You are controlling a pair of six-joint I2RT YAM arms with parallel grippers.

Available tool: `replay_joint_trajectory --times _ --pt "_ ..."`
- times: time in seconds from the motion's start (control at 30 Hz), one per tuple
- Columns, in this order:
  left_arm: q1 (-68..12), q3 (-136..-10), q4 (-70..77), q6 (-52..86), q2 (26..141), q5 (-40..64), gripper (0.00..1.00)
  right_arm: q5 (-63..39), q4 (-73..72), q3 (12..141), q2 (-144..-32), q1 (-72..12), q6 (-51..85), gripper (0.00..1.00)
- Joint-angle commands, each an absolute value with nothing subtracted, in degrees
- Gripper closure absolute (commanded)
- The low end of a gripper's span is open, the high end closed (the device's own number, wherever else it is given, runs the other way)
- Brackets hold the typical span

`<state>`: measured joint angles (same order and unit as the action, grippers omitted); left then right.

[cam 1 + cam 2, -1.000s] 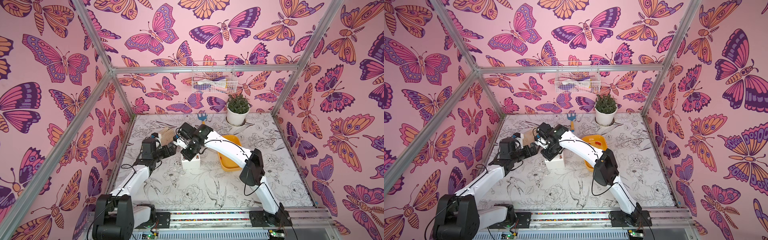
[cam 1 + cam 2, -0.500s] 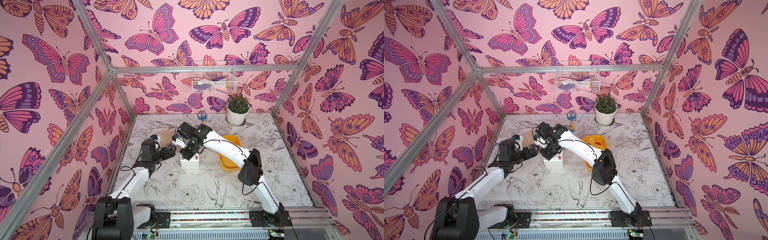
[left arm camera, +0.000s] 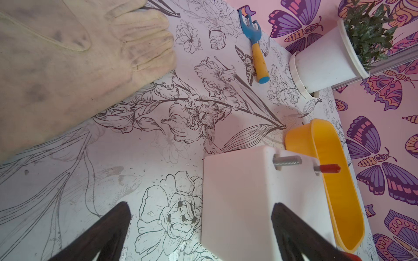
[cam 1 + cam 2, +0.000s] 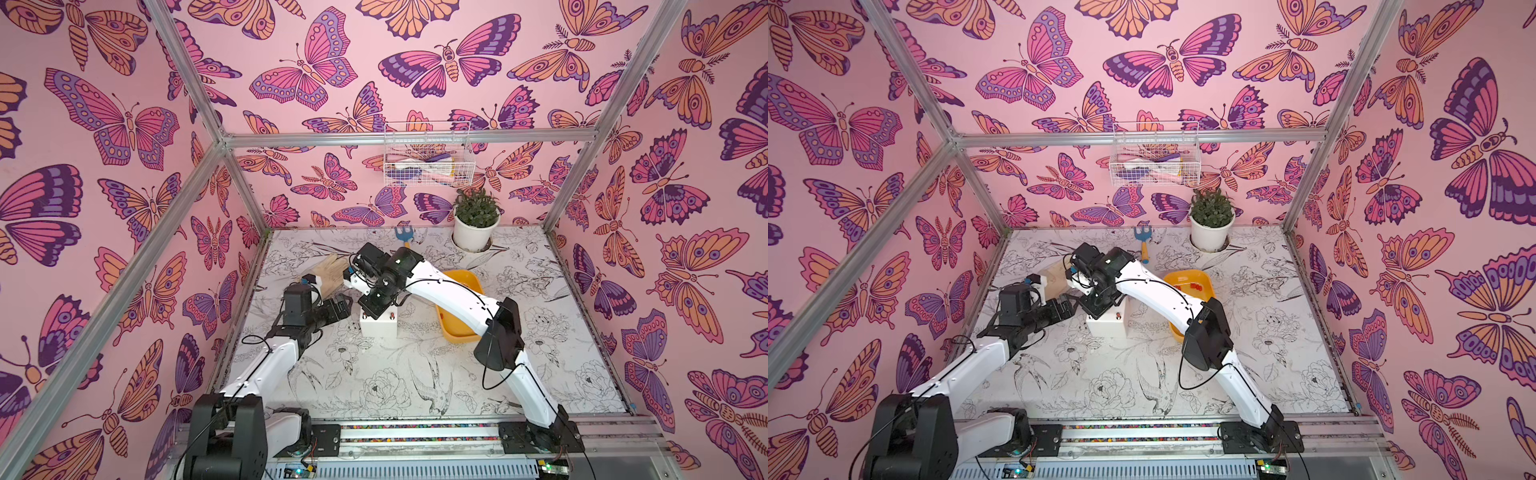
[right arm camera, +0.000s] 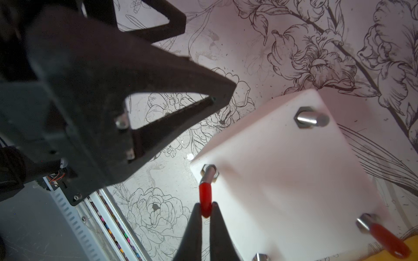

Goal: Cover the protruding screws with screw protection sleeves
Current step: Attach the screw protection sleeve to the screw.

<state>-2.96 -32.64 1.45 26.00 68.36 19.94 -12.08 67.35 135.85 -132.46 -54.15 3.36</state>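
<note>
Red sleeve (image 5: 205,198) pinched between right jaws; touching corner screw (image 5: 209,172).

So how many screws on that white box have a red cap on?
3. One red sleeve, pinched by the right gripper, tips a corner screw; another caps the screw nearest the yellow tray. A third caps the front right screw. One is bare.

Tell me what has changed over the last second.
The open left gripper crept slightly toward the white box; nothing was grabbed or released. The right gripper stayed shut on a red sleeve at the tip of a corner screw, barely shifting. The box slid slightly left; yellow tray and glove did not move.
</note>
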Motion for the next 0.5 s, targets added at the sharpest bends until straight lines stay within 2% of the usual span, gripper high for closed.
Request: replay_joint_trajectory --times 0.0,0.47 --pt "-2.6 -31.7 1.0 25.8 67.6 20.4 0.01 -12.1 68.5 138.0 -134.0 -54.6 3.1 0.9" --pt "-2.6 -31.6 1.1 25.8 67.7 20.4 0.01 -12.7 68.7 139.1 -134.8 -54.6 2.8 0.9"
